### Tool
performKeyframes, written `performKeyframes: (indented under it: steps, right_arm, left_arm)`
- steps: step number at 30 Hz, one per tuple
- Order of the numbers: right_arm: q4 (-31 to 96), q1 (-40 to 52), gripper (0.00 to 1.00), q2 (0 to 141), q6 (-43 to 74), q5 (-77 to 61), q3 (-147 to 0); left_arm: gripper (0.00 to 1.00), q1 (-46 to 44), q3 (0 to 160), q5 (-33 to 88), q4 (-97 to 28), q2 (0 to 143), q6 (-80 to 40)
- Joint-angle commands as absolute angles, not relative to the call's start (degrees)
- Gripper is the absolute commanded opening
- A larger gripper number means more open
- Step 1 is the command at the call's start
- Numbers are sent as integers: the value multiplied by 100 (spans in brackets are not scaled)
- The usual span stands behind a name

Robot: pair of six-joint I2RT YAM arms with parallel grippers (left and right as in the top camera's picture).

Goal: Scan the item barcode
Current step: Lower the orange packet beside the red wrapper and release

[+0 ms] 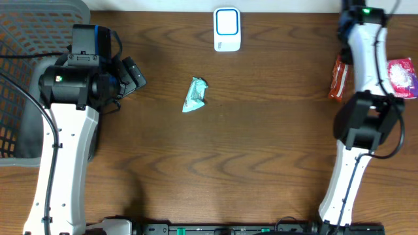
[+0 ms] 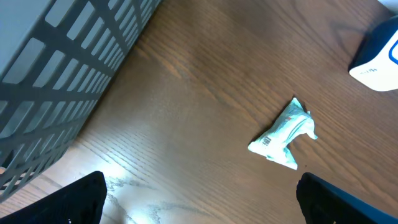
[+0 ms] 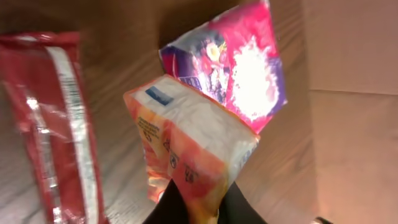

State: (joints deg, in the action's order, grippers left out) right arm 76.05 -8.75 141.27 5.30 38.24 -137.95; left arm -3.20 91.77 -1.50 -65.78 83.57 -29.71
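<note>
Right pincer [image 3: 199,208], at 3 o'clock, is nipped on one orange packet [image 3: 193,143], near one red packet [image 1: 337,78] and one pink packet [image 1: 401,77]. Left pincer [image 2: 202,202] gapes wide, empty. One teal packet [image 1: 194,95] lies mid-bench [image 1: 261,143]. There is one barcode scanner [image 1: 226,29] at 12 and one basket [image 1: 46,8] at 9.

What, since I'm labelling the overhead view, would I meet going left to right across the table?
Grey basket, left gripper, teal packet, white scanner, red packet, pink packet.
</note>
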Motion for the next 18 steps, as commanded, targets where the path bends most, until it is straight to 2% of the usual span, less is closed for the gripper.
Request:
performKeyframes:
  steps: [1, 4, 7, 9, 10, 18]
  right_arm:
    - [7636, -1096, 10, 13904, 827, 2773, -13815]
    - [7631, -1253, 19, 13904, 827, 2156, -13815]
    - [7636, -1293, 42, 13904, 808, 1870, -13815]
    - [7701, -1293, 63, 13896, 801, 1938, -13819]
    - [7752, -1293, 87, 13887, 803, 1977, -13832]
    - [7902, -1223, 88, 12945, 843, 1883, -13834]
  left_arm:
    - [98, -311, 9201, -200, -6595, 8348, -2895]
    - [98, -311, 9201, -200, -6595, 8348, -2895]
    - [98, -311, 9201, -200, -6595, 8348, -2895]
    - [98, -311, 9201, -200, -6595, 8348, -2895]
    - [98, -311, 9201, -202, -6595, 8348, -2895]
    - [98, -311, 9201, -200, -6595, 8348, -2895]
